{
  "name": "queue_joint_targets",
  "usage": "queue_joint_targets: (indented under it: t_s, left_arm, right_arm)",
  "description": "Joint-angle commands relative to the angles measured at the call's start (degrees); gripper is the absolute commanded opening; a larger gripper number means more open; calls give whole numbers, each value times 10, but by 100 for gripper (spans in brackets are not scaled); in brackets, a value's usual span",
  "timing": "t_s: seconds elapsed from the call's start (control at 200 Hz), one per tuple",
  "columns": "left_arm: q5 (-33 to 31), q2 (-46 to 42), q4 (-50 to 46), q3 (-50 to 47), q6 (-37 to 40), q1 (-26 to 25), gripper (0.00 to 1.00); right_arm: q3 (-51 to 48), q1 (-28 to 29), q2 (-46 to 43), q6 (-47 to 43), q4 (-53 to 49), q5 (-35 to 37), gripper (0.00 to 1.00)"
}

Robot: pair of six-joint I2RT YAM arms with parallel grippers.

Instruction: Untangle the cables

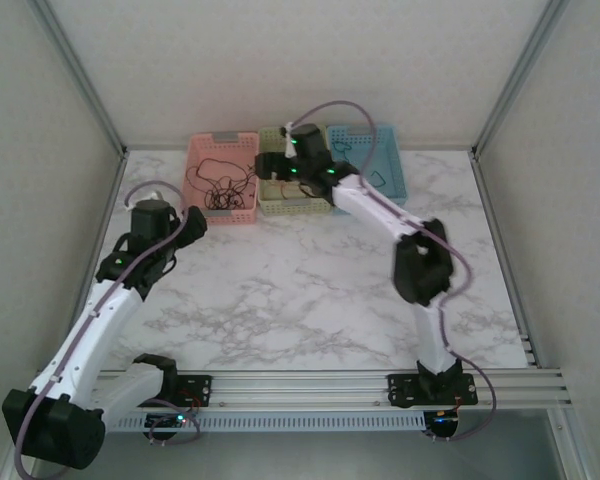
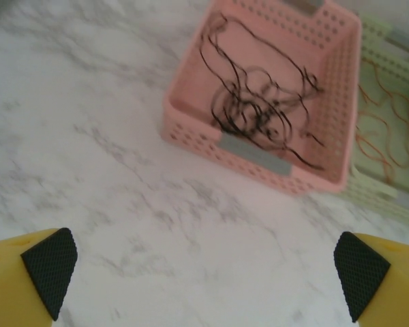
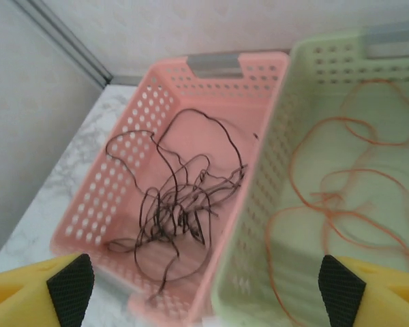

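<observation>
Snagging looms: black cables (image 3: 180,204) lie knotted in the pink basket (image 3: 102,204), orange cables (image 3: 341,211) loose in the green basket (image 3: 255,204), and with the left gripper (image 2: 204,276) and right gripper (image 3: 206,289) both spread empty nearby, a coarse pinch could drag several strands, tightening knots.

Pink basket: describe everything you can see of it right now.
The pink rectangular plastic basket has perforated walls and a grey label plate at each short end. It stands upright on the white marble table, at its far edge, its long side seemingly touching the pale green basket. A loose tangle of thin black wires lies inside on its floor.
</observation>
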Motion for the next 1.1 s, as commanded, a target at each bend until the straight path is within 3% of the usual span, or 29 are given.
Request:
queue_joint_targets:
  t_s: [0.0, 0.065, 0.165, 0.415, 0.496, 0.546, 0.621, 0.681, 0.751, 0.871, 0.921, 1.011, 1.061, 1.096]
  left_arm:
    - [-190, -39, 158, -81, 72, -64, 100]
    - [-237, -64, 271, -164, 124, -89, 100]
    - [-224, -64, 415, -265, 188, -90, 100]
    - [-202, 10, 547, -306, 291, -68, 99]
    - [-160, 51, 597, -329, 282, -25, 99]
    - [-140, 87, 633, -340, 274, -2, 99]
    - [-129, 143, 692, -342, 290, 12, 98]
    - [-93, 170, 732, -341, 291, 27, 98]
    - [-67, 209, 766, -331, 303, 37, 98]
    - [-33, 290, 793, -303, 290, 64, 98]
    - [-5, 290, 770, -295, 282, 77, 97]
    - [21, 321, 793, -291, 285, 83, 97]
    - [27, 317, 779, -289, 283, 85, 100]
    - [30, 321, 779, -286, 282, 88, 100]
  right_arm:
    - [-227, -2, -202, -87, 139, 101, 92]
    - [-337, -10, -289, -112, 146, 164, 94]
    - [-479, -46, -394, -113, 161, 203, 95]
    - [-699, -152, -516, -111, 211, 322, 94]
    - [-739, -185, -499, -126, 279, 340, 94]
    - [-726, -206, -491, -106, 254, 339, 93]
    - [-751, -219, -469, -135, 347, 336, 93]
    - [-784, -238, -408, -163, 445, 342, 91]
    - [-779, -260, -346, -150, 475, 363, 90]
    - [-810, -280, -285, -186, 619, 301, 84]
    - [-800, -276, -289, -192, 582, 271, 78]
    - [-824, -282, -280, -201, 634, 231, 75]
    - [-822, -288, -230, -205, 699, 238, 76]
    - [-799, -289, -243, -195, 616, 229, 77]
